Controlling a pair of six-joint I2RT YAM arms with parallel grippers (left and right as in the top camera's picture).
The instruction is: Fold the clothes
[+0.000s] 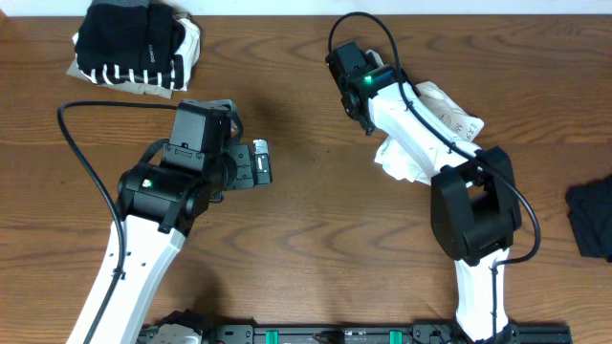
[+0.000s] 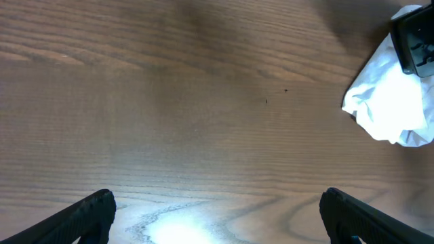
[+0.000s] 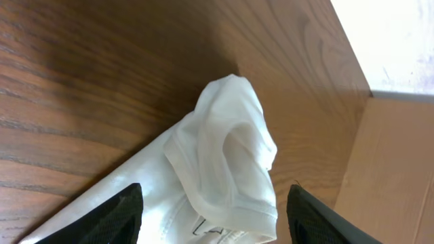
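- A brown wooden table (image 1: pixel 316 239), its grain running side to side, fills nearly the whole overhead view.
- A black rail (image 1: pixel 316 334) with small green fittings lies along the table's near edge.
- A white wall (image 3: pixel 400 41) (seen from the right wrist view) rises past the table's far edge.
- A tan panel (image 3: pixel 393 169), cardboard in colour, stands just below the wall and beside the table.
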